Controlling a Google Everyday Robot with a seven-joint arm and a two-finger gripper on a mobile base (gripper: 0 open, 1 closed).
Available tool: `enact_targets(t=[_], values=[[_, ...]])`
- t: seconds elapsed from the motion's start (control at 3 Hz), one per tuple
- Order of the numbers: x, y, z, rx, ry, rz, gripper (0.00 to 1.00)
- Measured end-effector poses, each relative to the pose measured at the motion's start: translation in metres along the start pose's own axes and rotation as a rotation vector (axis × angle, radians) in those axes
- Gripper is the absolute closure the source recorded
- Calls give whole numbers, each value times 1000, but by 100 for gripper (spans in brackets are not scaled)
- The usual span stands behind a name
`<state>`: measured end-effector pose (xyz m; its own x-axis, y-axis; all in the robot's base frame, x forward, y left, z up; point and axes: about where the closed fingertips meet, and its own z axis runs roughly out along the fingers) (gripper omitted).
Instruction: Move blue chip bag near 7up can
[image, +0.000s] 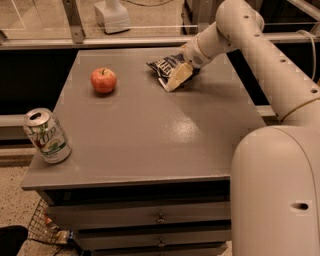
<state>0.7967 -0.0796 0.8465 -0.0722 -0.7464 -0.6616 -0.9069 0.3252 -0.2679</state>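
The blue chip bag, dark blue and crumpled with white lettering, lies at the far right part of the grey table. My gripper reaches in from the right and is down on the bag's right side, covering part of it. The 7up can, silver-white with a green band, stands tilted at the table's near left corner, far from the bag.
A red apple sits on the far left of the table, between the bag and the can. My white arm and base fill the right side. A metal rail runs behind the table. Drawers are below the front edge.
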Motion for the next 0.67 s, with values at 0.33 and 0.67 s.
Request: enact_targets(t=[0.33, 0.67], values=[[-1, 1, 3, -5, 2, -6, 38], [-2, 1, 4, -7, 2, -6, 61]])
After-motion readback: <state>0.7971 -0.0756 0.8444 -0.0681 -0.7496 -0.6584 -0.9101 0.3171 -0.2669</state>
